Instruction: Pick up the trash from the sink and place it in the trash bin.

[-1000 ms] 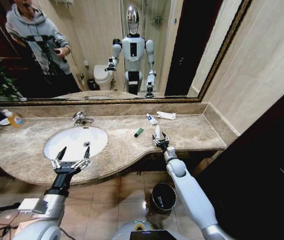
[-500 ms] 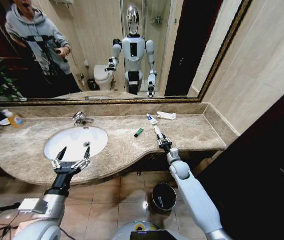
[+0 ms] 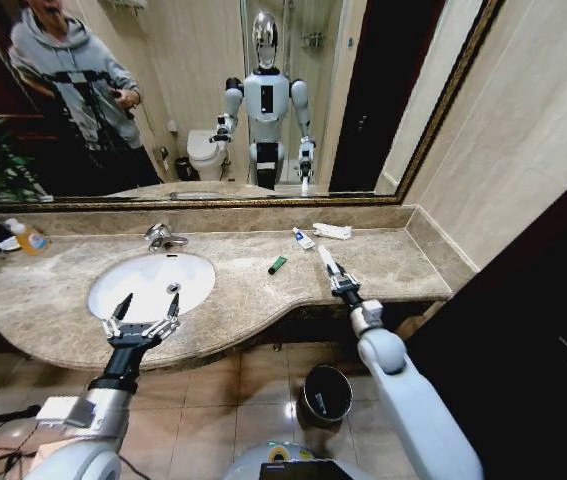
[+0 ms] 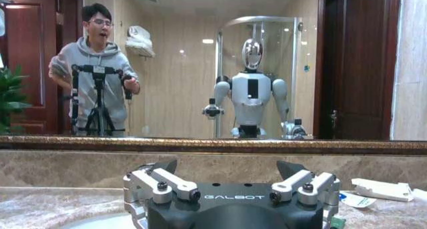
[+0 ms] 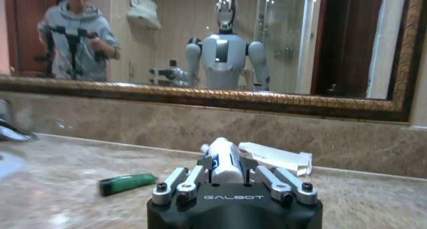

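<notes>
Carrying a white tube [image 3: 325, 259], clamped, right gripper [image 3: 337, 279] has shifted toward the bench's [image 3: 383, 262] right end; binning pending. Left gripper [image 3: 143, 316] hovers spread over the sink [image 3: 153, 280].

The one word that can be read is "GALBOT", in small pale capitals on the black housing of the left gripper [image 4: 230, 189], low in the middle of the left wrist view, between its two metal finger mounts. The same word "GALBOT" stands on the black housing of the right gripper [image 5: 227, 175], at the bottom centre of the right wrist view, just below the small white tube with blue printing [image 5: 225, 159] clamped between its fingers. The blue printing on that tube is too small to read.
</notes>
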Controlling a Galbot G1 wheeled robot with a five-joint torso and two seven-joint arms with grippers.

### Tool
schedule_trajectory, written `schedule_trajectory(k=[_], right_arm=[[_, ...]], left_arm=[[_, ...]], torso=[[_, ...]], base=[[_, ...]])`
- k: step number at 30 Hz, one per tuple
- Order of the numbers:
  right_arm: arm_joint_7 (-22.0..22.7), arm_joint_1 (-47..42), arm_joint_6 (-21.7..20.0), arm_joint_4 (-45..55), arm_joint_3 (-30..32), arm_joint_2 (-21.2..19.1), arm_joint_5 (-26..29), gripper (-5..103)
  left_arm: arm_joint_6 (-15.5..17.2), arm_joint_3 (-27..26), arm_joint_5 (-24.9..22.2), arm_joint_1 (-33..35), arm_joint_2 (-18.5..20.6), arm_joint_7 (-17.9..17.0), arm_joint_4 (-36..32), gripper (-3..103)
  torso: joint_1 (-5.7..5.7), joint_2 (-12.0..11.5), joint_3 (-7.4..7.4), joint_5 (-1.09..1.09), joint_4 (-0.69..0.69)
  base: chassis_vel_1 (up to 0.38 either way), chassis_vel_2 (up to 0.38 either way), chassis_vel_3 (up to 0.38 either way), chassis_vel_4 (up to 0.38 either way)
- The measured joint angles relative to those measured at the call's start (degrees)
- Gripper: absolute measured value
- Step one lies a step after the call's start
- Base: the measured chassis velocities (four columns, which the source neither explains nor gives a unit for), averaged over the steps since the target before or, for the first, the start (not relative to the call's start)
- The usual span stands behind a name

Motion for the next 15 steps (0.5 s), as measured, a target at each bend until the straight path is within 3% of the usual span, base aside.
schedule_trajectory(k=[4,9,15], right_arm=[[-0.58,-4.46,1.69,2.60,1.32,0.27,0.25,26],[-4.63,-18.76,11.52,5.00,3.36,4.61,-1.34,26],[-7.17,-26.26,17.68,1.10,4.72,7.60,-3.67,26]], left_arm=[[0.00,0.00,0.00,-0.01,0.00,0.00,0.00,100],[0.00,0.00,0.00,-0.01,0.00,0.00,0.00,100],[0.00,0.00,0.00,0.00,0.00,0.00,0.00,100]], torso=[[0.00,0.00,0.00,-0.01,-0.01],[0.00,0.00,0.00,0.00,0.00],[-0.01,0.00,-0.01,0.00,-0.01]], base=[[0.000,0.000,0.000,0.000],[0.000,0.000,0.000,0.000],[0.000,0.000,0.000,0.000]])
